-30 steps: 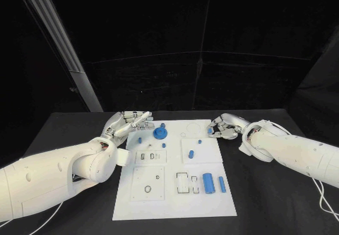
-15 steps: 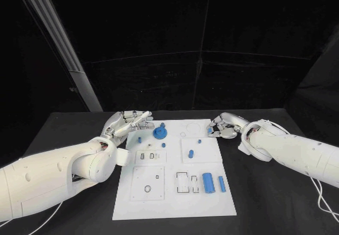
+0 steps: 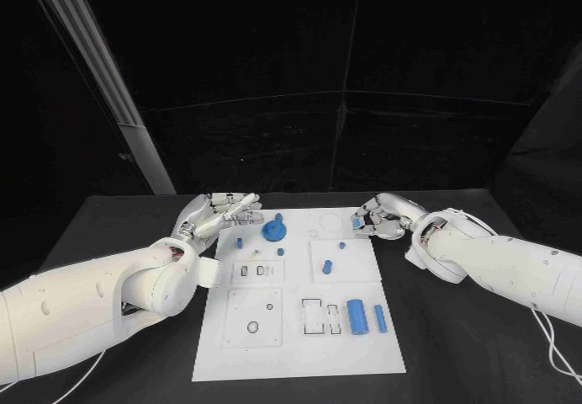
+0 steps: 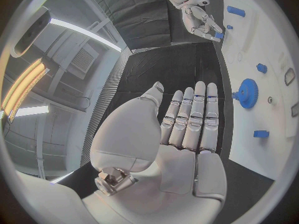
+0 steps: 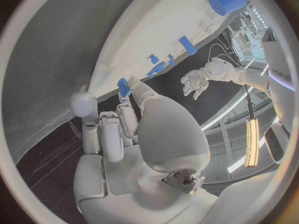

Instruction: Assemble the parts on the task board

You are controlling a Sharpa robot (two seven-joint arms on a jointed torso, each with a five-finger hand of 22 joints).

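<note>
My right hand (image 3: 379, 218) sits at the upper right edge of the white board (image 3: 304, 345), fingers drawn together. The right wrist view shows a small blue piece (image 5: 124, 87) pinched at my fingertips, against the board's rim. My left hand (image 3: 222, 212) hovers at the upper left corner of the board, fingers straight, side by side, nothing in them.

Handling, my guess: the blue piece looks like hard plastic, light and stiff, smooth enough to slip or twist in a fingertip pinch. Best held across its flat sides, with light pressure. The blue gear (image 3: 275, 228), upper middle of the board, would want a grip on its rim or hub. The blue cylinder (image 3: 357, 315), lower right, may roll; take it round the middle.

Views: from the head camera, the pinched piece is barely a speck among my fingers; the right wrist view makes it plain. The left wrist view shows my left palm bare, and the gear (image 4: 248, 93) beyond the fingertips, apart from them.
</note>
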